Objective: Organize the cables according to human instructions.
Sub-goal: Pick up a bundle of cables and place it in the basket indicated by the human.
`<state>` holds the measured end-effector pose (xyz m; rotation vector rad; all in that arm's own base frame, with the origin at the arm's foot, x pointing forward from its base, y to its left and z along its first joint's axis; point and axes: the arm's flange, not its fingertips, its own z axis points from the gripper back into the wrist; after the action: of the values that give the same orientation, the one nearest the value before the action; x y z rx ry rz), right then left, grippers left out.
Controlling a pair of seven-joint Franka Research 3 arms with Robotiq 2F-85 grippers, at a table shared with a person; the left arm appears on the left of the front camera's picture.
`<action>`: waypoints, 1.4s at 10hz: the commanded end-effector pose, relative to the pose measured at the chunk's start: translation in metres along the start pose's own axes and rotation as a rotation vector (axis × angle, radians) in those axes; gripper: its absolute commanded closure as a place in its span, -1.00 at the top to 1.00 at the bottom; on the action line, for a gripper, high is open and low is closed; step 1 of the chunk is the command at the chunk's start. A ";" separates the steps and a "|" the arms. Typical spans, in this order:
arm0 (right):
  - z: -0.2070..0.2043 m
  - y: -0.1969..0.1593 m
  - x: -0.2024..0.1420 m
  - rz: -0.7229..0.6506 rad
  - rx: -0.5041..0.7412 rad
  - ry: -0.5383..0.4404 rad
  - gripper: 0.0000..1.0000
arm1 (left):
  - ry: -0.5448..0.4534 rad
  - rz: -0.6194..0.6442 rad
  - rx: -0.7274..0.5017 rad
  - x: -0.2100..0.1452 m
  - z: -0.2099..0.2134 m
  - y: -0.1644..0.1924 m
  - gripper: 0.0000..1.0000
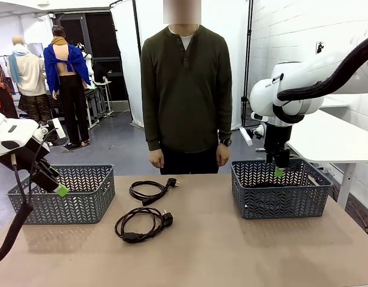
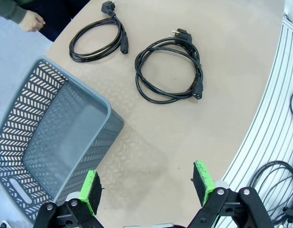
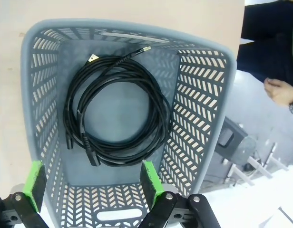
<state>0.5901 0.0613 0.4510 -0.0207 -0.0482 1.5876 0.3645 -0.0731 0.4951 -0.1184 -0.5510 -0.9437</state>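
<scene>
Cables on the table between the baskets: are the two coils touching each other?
Apart. The left wrist view shows a strip of bare table between the cable nearer the person and the other cable; the front view agrees.

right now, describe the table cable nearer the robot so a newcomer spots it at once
On the tan table, two coiled black cords lie between the left basket and the right basket. The near cord is on the robot's side, plug tucked against its loop; the far cord has its plug out on a tail.

No legible text, labels or numbers anywhere.
</scene>
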 end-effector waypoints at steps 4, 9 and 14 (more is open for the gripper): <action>0.031 0.025 0.038 -0.162 0.025 -0.090 1.00 | -0.007 0.014 -0.009 -0.001 0.000 -0.001 1.00; 0.051 0.089 0.077 -0.269 -0.042 -0.230 1.00 | -0.007 0.014 -0.009 -0.001 0.000 -0.001 1.00; 0.020 0.145 0.102 -0.280 -0.061 -0.345 1.00 | -0.007 0.014 -0.009 -0.001 0.000 -0.001 1.00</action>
<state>0.4535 0.1601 0.4779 0.1795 -0.3175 1.3035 0.3646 -0.0731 0.4950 -0.1184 -0.5506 -0.9437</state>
